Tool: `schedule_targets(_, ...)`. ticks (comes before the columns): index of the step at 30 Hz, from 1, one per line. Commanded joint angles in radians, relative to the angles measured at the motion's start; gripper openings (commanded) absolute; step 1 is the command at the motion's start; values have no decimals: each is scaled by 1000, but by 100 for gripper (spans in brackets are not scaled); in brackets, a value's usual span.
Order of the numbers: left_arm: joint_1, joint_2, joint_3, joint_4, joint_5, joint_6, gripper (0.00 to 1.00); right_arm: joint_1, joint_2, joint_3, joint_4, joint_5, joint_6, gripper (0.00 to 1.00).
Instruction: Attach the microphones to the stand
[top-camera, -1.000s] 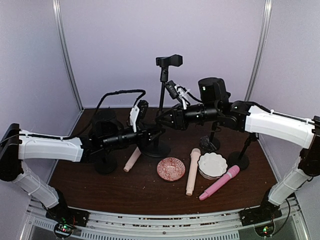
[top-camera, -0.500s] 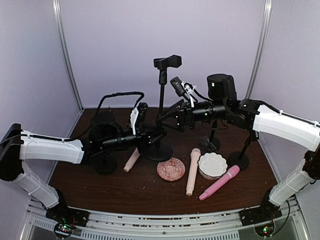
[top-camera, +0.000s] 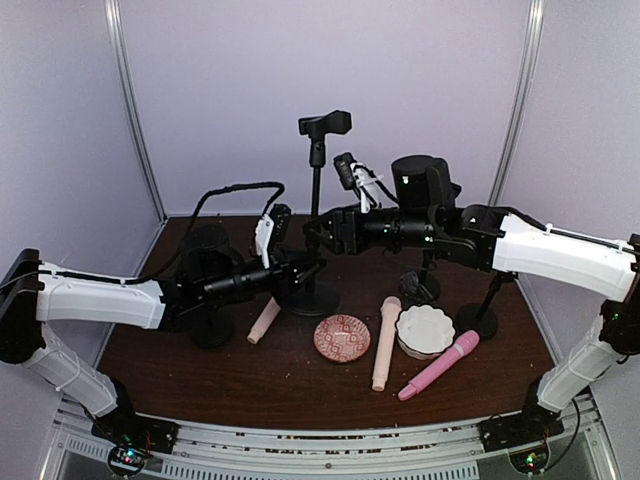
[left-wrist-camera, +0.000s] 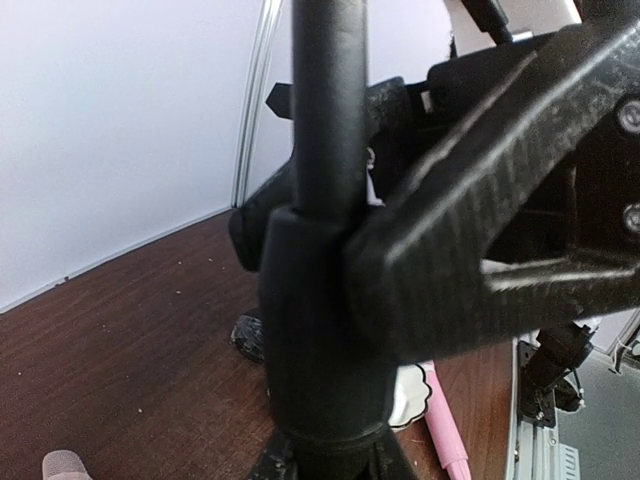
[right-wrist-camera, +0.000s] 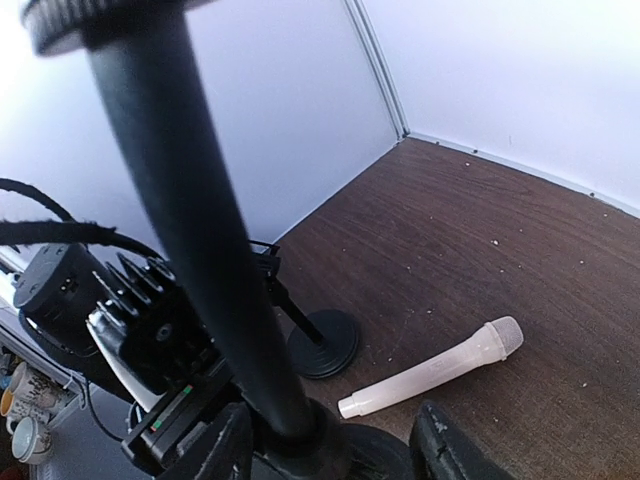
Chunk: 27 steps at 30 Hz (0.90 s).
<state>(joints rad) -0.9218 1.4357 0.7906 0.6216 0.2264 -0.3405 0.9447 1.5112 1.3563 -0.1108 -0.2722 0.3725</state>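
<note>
Movement is seen at the stand (top-camera: 316, 190): its pole is now nearer upright, and the clip (top-camera: 325, 124) at the top has been carried left of where it stood a second ago. Low on the pole, the stand is still clamped by the left gripper (top-camera: 306, 268), jaws closed hard against it. The right gripper (top-camera: 322, 228) has been shifted left along with it. In the wrist view its fingers (right-wrist-camera: 225, 448) are parted on either side of the pole with a gap showing, so the pole is straddled, not squeezed.

The microphones are left unmoved, flat on the table (top-camera: 300, 390). One peach microphone (top-camera: 265, 320) lies just left of the stand's base. The second peach microphone (top-camera: 385, 343) lies between the red dish (top-camera: 342, 338) and the white dish (top-camera: 424, 330). The pink microphone (top-camera: 438, 366) lies just right of the white dish.
</note>
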Motion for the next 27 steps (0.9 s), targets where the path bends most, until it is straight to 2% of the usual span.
schedule_targets(1,5,-39,5,107,-21,-8,0,0,25,44,-6,57,24,54)
schedule_targets(4,5,-33,11,107,-19,-6,0,1,36,58,-27,53,17,53)
schedule_targets(6,6,-29,13,107,-16,-6,0,1,37,58,-29,53,10,45)
schedule_targets(9,5,-26,13,109,-7,-6,0,-1,39,58,-33,33,-8,24)
schedule_targets(11,6,-25,15,108,8,-2,0,-17,46,63,-43,-28,-31,5)
schedule_targets(12,6,-25,16,109,20,2,0,-35,47,60,-39,-87,-42,0)
schedule_targets(17,24,-13,19,153,194,10,0,-140,2,-64,107,-538,-181,0)
schedule_targets(21,37,15,39,173,336,-9,0,-185,-12,-54,-24,-638,-342,1)
schedule_targets(22,37,20,44,173,360,-14,0,-189,-7,-32,-75,-631,-377,5)
schedule_targets(23,37,24,48,176,376,-18,0,-189,-3,-13,-123,-607,-410,14)
schedule_targets(25,36,24,44,190,383,-26,0,-190,-8,4,-172,-488,-440,38)
schedule_targets(27,37,17,34,201,368,-24,0,-194,-21,-1,-189,-342,-442,49)
